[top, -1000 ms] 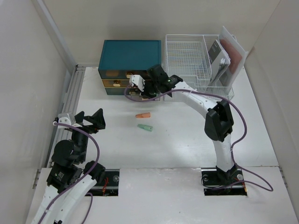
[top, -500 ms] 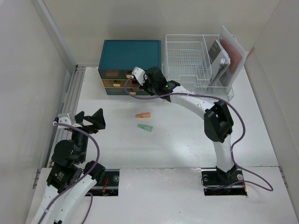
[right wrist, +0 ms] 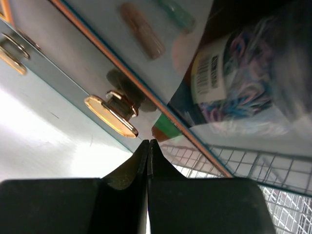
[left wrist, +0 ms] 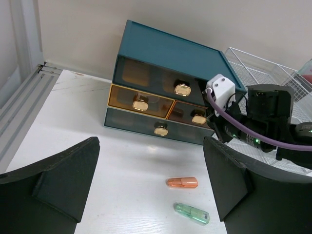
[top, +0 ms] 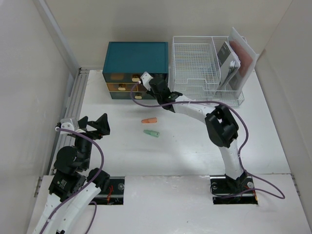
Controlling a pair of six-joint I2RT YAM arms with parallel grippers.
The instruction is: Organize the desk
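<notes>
Teal glossy drawer box (left wrist: pixel 165 53), oval gold knobs (left wrist: pixel 182 89) | right gripper (right wrist: pixel 147 143) pressed together | left gripper (left wrist: pixel 151 165) spread apart

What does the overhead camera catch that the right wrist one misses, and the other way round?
Only overhead: the whole desk and the left gripper, open. Only the right wrist: a close-up of the right gripper, shut, its tips close to a gold knob but not on it, and a blurry labelled packet. Both: the teal drawer box, the wire rack, an orange capsule and a green capsule.
</notes>
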